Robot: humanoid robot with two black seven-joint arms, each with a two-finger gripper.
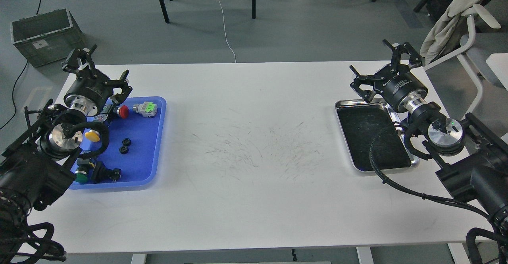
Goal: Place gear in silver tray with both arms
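Two small black gears (126, 141) lie side by side in the middle of the blue tray (149, 164) at the table's left. The silver tray (367, 137) sits at the right, its dark scuffed bottom bare. My left gripper (104, 68) hovers open above the blue tray's far left corner, holding nothing, well behind the gears. Over the silver tray's far edge, my right gripper (379, 66) also stands open and empty. My right forearm and its cable cover the silver tray's right rim.
The blue tray also holds a red button (124, 112), a grey part with a green top (145, 108), a yellow button (92, 135), a green button (81, 178) and a black plug (106, 173). A chair (468, 29) stands behind the table at right, a grey crate (43, 35) on the floor at left.
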